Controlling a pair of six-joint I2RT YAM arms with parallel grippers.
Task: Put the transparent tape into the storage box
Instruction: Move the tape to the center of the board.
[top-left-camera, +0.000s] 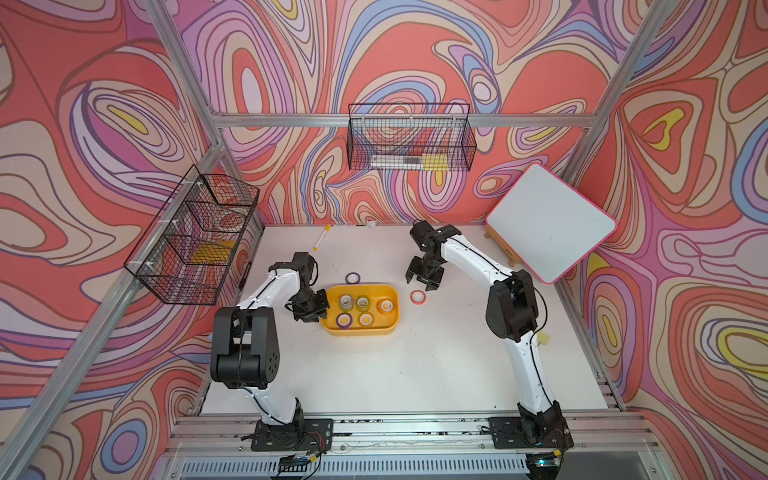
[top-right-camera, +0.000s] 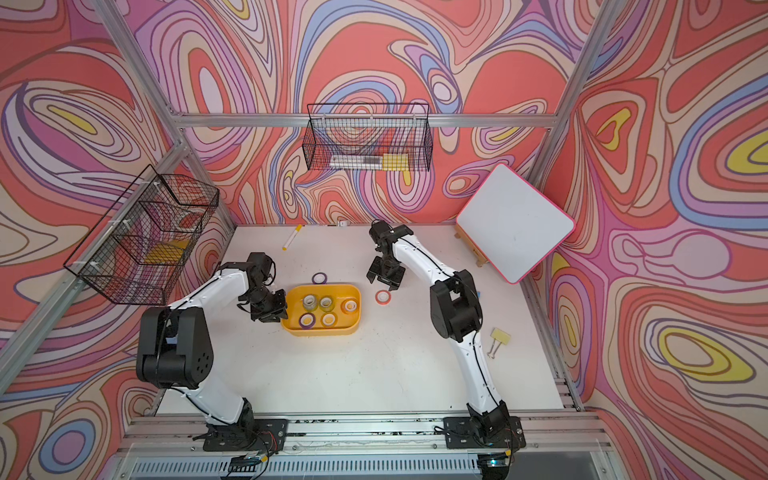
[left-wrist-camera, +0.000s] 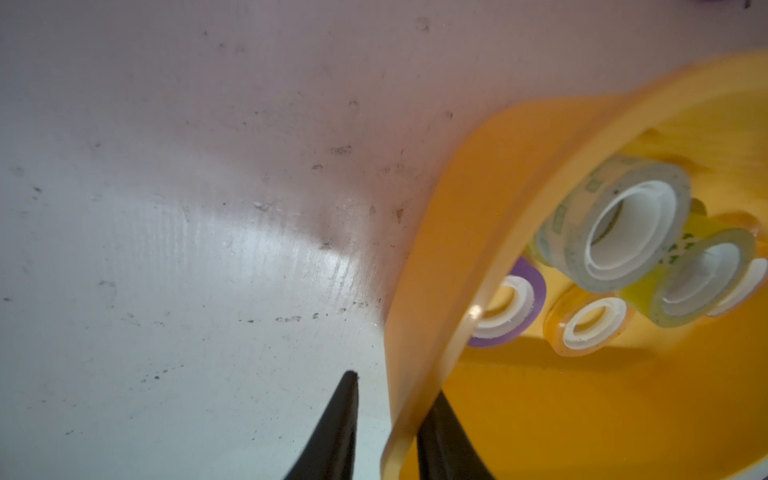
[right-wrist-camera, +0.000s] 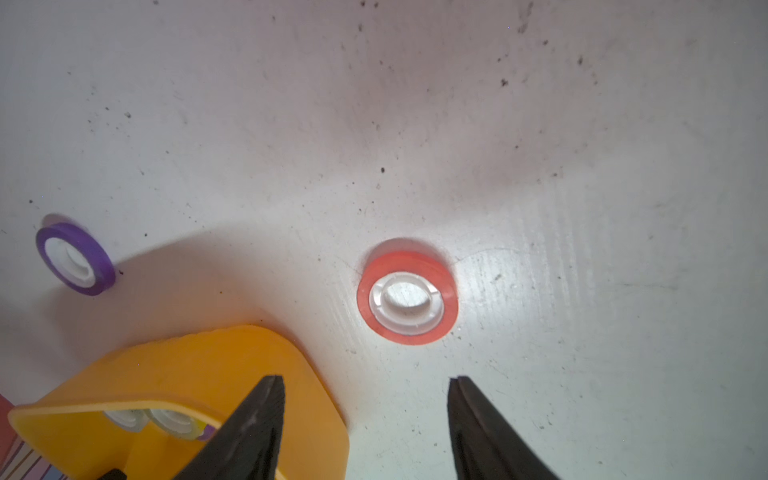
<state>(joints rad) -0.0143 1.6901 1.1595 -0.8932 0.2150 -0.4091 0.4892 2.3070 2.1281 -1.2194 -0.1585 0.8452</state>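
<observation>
Top views: the left gripper (top-left-camera: 312, 311) sits at one short end of the storage box (top-left-camera: 374, 331), which rests on the white table (top-left-camera: 374, 374). The transparent tape (top-left-camera: 345, 302) stands inside the box, near that gripper's fingers, beside a greenish roll (top-left-camera: 362, 303). The right gripper (top-left-camera: 423, 277) hovers off the box's opposite end, apart from it. A red tape roll (top-left-camera: 418, 296) lies on the table just beside its fingertips. A purple tape roll (top-left-camera: 353, 278) lies outside the box, between the two grippers. Both top views agree: right gripper (top-right-camera: 385, 277), red tape roll (top-right-camera: 383, 296), storage box (top-right-camera: 332, 331).

Left wrist: the left gripper (left-wrist-camera: 395, 386) straddles the storage box (left-wrist-camera: 457, 216) wall, one finger outside, one inside. The transparent tape (left-wrist-camera: 582, 199) stands ahead of the inner finger, apart from it, just beside the greenish roll (left-wrist-camera: 636, 293).

Right wrist: the right gripper (right-wrist-camera: 365, 378) has its fingers spread apart, nothing between them. The red tape roll (right-wrist-camera: 407, 299) lies flat ahead of the gap, not touched. A corner of the storage box (right-wrist-camera: 199, 365) lies beside one finger. The purple tape roll (right-wrist-camera: 75, 257) is farther out on that side.
</observation>
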